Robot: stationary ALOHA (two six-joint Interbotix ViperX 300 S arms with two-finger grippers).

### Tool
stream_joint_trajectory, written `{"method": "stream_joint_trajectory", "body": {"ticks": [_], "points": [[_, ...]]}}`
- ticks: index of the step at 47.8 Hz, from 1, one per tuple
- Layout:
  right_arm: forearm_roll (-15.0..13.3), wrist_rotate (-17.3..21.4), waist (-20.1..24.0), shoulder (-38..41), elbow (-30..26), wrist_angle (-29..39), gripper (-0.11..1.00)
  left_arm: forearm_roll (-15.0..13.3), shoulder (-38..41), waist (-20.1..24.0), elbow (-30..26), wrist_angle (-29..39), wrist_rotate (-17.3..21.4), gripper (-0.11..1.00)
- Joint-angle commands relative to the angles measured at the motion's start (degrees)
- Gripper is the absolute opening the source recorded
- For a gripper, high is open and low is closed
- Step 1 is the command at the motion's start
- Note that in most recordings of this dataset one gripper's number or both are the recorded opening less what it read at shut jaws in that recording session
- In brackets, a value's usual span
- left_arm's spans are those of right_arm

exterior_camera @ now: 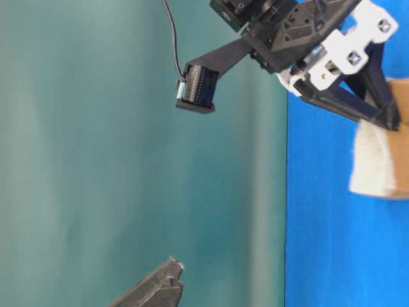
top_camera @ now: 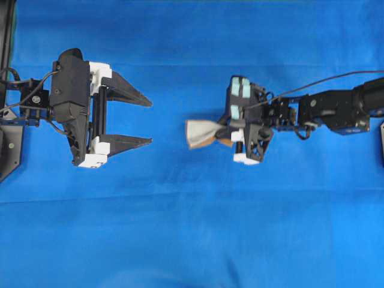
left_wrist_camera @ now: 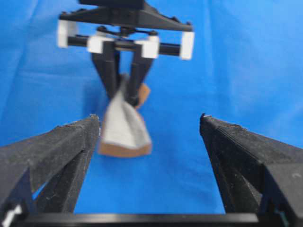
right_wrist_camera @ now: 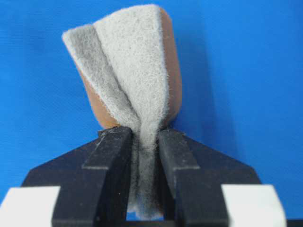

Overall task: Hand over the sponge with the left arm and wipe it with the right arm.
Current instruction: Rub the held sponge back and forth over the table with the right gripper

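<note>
Blue cloth [top_camera: 192,228] covers the whole table beneath both arms. On the right arm [top_camera: 336,111], the right gripper [top_camera: 223,133] has its two black fingers [right_wrist_camera: 111,156] pressed against the sponge [top_camera: 201,133], pinching it across its middle so that the block folds into a crease between them. The grey-white fuzzy face bulges outward past the fingertips, and the orange-brown base shows along the outer edges of the fold, as the right wrist view makes plain. Most of the sponge sticks out beyond the fingertips, pointing toward the other arm; only the squeezed part sits between the fingers. Pale teal patches [top_camera: 240,90] mark the body of this gripper, and white clips [top_camera: 246,157] sit at the base of its fingers. Across from it, the left gripper [top_camera: 150,121] on the left arm [top_camera: 69,108] stands spread wide, its triangular fingers [top_camera: 129,90] well apart with nothing between them. The sponge hangs in front of this open pincer, clear of both fingertips, roughly in line with the gap between them. In the table-level view the sponge appears at the right edge, under the tips of the right gripper.
</note>
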Motion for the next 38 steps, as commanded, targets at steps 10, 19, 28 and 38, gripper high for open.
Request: {"method": "stream_joint_trajectory", "body": {"ticks": [10,19,28,38], "points": [[-3.2,-0.6,-12.3,-1.9,1.2,-2.7,0.22,0.1,-0.4,-0.1,-0.5,-0.5,0.1,0.84],[-4.0,-0.7,-14.6,-1.8,0.4,-2.5,0.22,0.1,-0.4,-0.1,-0.5,-0.4,0.1,0.84],[-3.8,0.5,-10.8,-1.7,0.4,-1.8,0.22,0.1,-0.4,-0.1,-0.5,-0.4,0.2,0.84],[-1.3,2.9,0.8,-1.8,0.0,1.2,0.21,0.1,-0.4,-0.1,-0.5,-0.4,0.2,0.84]]}}
